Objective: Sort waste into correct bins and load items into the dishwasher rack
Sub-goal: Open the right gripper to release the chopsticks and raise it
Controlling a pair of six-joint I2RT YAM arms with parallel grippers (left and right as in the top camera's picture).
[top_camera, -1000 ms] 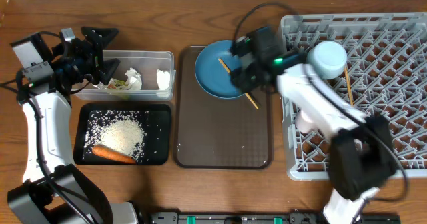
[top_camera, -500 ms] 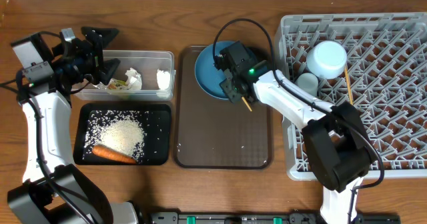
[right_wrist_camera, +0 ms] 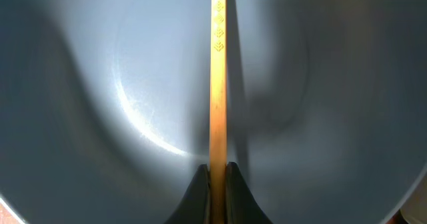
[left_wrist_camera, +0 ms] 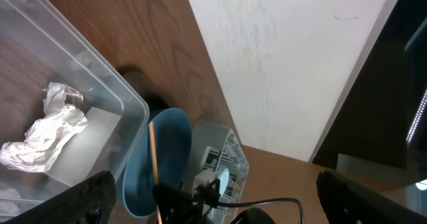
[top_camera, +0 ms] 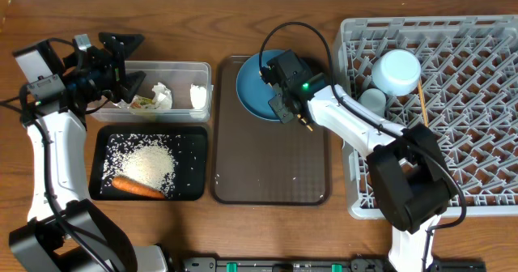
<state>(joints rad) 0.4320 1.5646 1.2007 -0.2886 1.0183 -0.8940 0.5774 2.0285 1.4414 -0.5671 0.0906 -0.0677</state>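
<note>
Over one blue plate (top_camera: 251, 92) — right end effector (right_wrist_camera: 217, 181) tight around one chopstick (right_wrist_camera: 218, 84), left end effector (top_camera: 129, 61) agape.

Bright, even light from above. The blue plate (right_wrist_camera: 133, 104) shines with glare and dark shadows; close-up edges look blurry.

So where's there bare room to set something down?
The brown tray is bare below the blue plate, and the grey rack along its right side. It's crowded at the plate, where the right end effector pinches a chopstick.
</note>
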